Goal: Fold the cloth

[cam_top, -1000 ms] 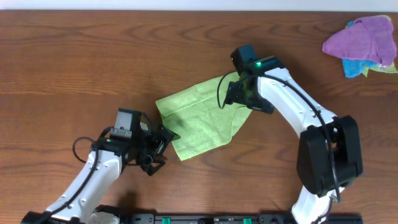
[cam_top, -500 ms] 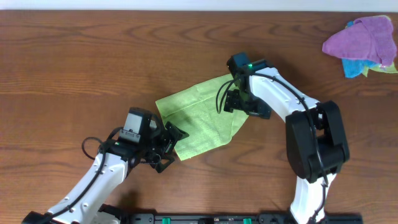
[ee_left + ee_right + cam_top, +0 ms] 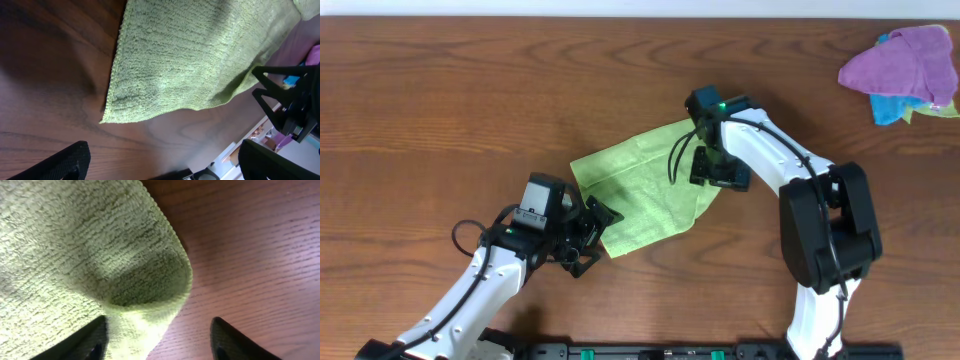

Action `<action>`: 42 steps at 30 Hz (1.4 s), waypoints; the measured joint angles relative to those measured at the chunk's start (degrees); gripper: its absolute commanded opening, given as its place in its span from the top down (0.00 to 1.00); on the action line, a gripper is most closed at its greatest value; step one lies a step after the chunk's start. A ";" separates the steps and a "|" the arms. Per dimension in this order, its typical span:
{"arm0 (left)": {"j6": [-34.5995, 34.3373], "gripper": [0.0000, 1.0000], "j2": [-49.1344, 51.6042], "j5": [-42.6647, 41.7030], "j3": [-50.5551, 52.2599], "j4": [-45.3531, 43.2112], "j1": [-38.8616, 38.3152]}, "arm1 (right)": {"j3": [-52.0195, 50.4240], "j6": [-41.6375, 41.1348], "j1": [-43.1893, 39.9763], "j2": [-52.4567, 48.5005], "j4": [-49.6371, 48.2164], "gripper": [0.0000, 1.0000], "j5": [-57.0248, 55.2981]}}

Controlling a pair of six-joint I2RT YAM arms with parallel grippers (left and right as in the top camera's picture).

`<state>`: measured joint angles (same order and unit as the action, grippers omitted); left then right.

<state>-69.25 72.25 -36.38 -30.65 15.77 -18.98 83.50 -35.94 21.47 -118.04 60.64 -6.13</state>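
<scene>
Soft, light cloth point(image 3: 640, 190) lies rumpled on the worktop point(image 3: 440, 100); I'd pinch its corners. My right gripper point(image 3: 157, 330) straddles 1 rounded corner, jaws apart, unclamped; my left gripper point(image 3: 162, 150) gapes empty beside another corner.

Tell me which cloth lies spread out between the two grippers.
The lime-green cloth; the purple cloth and blue cloth sit bunched in the far right corner.
</scene>
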 measured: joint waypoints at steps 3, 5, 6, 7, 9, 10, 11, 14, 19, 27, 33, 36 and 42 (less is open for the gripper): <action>0.00 0.04 0.00 0.22 0.00 0.00 0.00 | 0.00 0.26 0.00 0.00 1.29 0.63 -0.20; 0.00 0.04 0.00 0.39 0.00 0.00 0.00 | 0.00 0.39 0.00 0.00 2.47 0.67 -0.48; 0.00 0.04 0.00 0.39 0.00 0.00 0.00 | 0.00 0.48 0.00 0.00 3.02 0.67 -0.63; 0.00 0.04 0.00 0.42 0.00 0.00 0.00 | 0.00 0.48 0.00 0.00 3.23 0.68 -0.92; 0.00 0.04 0.00 0.42 0.00 0.00 0.00 | 0.00 0.46 0.00 0.00 4.37 0.68 -1.46; 0.00 0.04 0.00 0.42 0.00 0.02 0.00 | 0.00 0.46 0.00 0.00 4.83 0.68 -1.70; 0.00 0.04 0.00 0.42 0.00 0.04 0.00 | 0.00 0.46 0.00 0.00 5.20 0.67 -2.05; 0.00 0.04 0.00 0.42 0.00 0.42 0.00 | 0.00 0.46 0.00 0.00 6.67 0.65 -3.17; 0.02 0.05 0.00 0.42 0.00 0.74 0.00 | 0.00 0.46 -0.02 0.00 8.41 0.64 -4.90; 0.04 0.05 0.00 0.61 0.00 1.64 0.00 | -3.54 0.11 -0.02 0.00 7.61 0.63 -6.19; 0.52 0.05 0.00 1.70 0.00 3.28 0.00 | -9.55 -2.08 -0.02 1.86 3.58 0.60 -6.84; 2.69 0.05 0.00 1.92 0.00 1.90 0.00 | -10.49 -2.71 -0.02 2.60 2.62 0.56 -6.88; 10.27 0.05 0.00 1.79 0.00 0.46 0.00 | -11.34 -2.91 -0.48 3.54 1.53 0.51 -6.32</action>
<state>-58.98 72.25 -34.59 -30.65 16.23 -18.98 72.16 -38.85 20.99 -114.50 62.17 -12.45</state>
